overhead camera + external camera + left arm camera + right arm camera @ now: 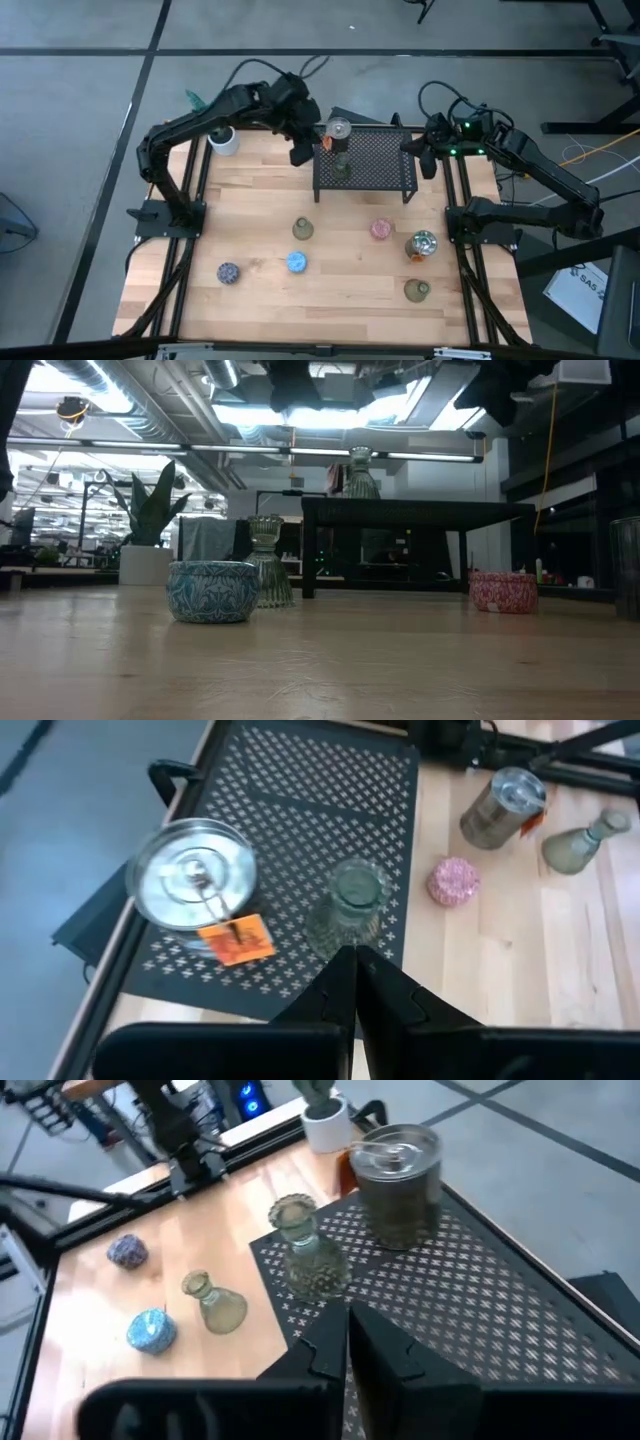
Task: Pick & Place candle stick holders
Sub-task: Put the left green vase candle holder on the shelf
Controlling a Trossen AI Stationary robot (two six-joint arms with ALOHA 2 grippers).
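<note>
**Two holders on the rack, six waiting on the table**

Nearest the bottom edge of the overhead frame, a purple-speckled holder [228, 272] and a blue patterned one [297, 262] sit on the pale wooden table [350, 300], with an olive glass holder [416, 290] at lower right. A little farther up stand a second olive glass holder [303, 230], a pink holder [380, 229] and a silvery tin [422, 244] with an orange tag. Beyond them, at upper centre, the black mesh rack [385, 160] carries a clear-green glass holder [343, 166] and a second silvery tin [339, 129]. The left gripper [303, 150] hangs just beside the rack's left end, its fingers pressed together and empty. The right gripper [428, 160] is moving at the rack's right end, also closed on nothing. A white potted plant [224, 140] stands at upper left.

The glass pieces are ribbed, narrow-necked and flared at the base; the blue and pink ones are squat round pots; the tins are smooth metal cylinders.

The likely trouble lies on the rack: the tall glass holder [348, 905] stands near the tin [196, 885], and a careless sweep of the left arm could topple it. Smooth glass and perforated metal offer little grip, so a knock may send it rolling off the edge.
</note>
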